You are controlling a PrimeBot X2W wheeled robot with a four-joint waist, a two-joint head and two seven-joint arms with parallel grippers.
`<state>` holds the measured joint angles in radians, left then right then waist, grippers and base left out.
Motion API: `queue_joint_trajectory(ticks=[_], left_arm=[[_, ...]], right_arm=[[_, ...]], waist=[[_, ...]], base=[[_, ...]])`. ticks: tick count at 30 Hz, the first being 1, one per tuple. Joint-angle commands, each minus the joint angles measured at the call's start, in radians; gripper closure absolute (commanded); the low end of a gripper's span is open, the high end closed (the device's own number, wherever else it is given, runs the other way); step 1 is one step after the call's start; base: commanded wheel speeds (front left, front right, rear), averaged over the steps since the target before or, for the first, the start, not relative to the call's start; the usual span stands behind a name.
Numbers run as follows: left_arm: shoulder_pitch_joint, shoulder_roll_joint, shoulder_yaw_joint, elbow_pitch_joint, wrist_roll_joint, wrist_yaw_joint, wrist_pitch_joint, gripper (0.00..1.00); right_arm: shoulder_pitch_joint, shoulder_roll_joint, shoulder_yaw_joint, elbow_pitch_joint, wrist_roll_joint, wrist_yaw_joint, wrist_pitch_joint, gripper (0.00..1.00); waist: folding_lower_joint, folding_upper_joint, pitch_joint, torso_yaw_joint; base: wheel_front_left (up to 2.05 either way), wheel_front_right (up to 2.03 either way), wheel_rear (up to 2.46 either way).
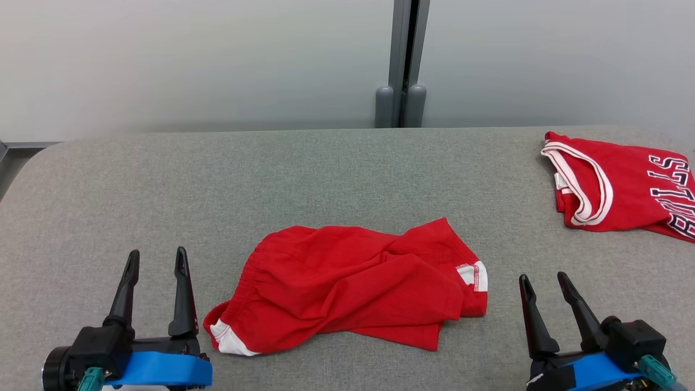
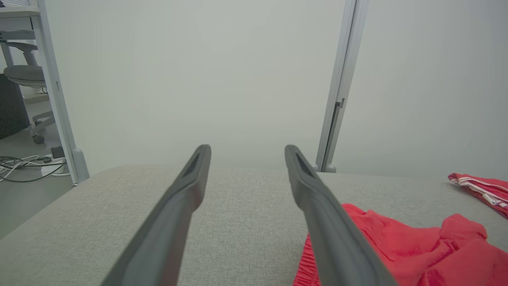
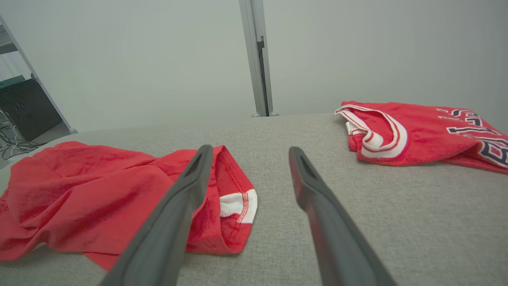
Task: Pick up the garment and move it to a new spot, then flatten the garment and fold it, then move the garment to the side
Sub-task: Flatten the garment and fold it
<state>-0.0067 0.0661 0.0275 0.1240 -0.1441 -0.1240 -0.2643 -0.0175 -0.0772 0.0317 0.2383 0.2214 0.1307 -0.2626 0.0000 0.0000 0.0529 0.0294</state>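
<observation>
Left claw gapes just beside the red shorts, not touching.

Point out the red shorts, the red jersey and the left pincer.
red shorts (image 1: 347,282), head view, crumpled middle.
red jersey (image 1: 630,179), head view, red chest area.
left pincer (image 1: 157,251), head view, midway between its fingertips.
</observation>
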Motion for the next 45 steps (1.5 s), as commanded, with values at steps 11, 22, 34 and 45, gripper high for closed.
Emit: queue_joint_trajectory(ticks=[11, 22, 34, 45], left_arm=[[0.02, -0.009, 0.018, 0.026, 0.058, -0.009, 0.0, 0.0], [0.001, -0.013, 0.0, 0.035, 0.061, -0.01, 0.0, 0.0], [-0.028, -0.014, -0.028, 0.039, 0.051, -0.01, 0.0, 0.0], [-0.04, -0.015, -0.035, 0.042, 0.045, -0.01, 0.0, 0.0]], right_arm=[[0.022, -0.006, 0.024, 0.048, 0.011, 0.0, -0.003, 0.0], [-0.042, -0.015, 0.181, 0.151, 0.03, 0.0, -0.003, 0.0], [-0.181, -0.022, 0.317, 0.332, 0.084, 0.0, -0.003, 0.0], [-0.203, -0.036, 0.303, 0.391, 0.095, 0.0, -0.003, 0.0]], waist=[[0.0, 0.0, -0.005, -0.006], [0.0, 0.0, 0.008, 0.014], [0.0, 0.0, 0.05, 0.053], [0.0, 0.0, 0.079, 0.066]], base=[[0.0, 0.0, 0.0], [0.0, 0.0, 0.0], [0.0, 0.0, 0.0], [0.0, 0.0, 0.0]])
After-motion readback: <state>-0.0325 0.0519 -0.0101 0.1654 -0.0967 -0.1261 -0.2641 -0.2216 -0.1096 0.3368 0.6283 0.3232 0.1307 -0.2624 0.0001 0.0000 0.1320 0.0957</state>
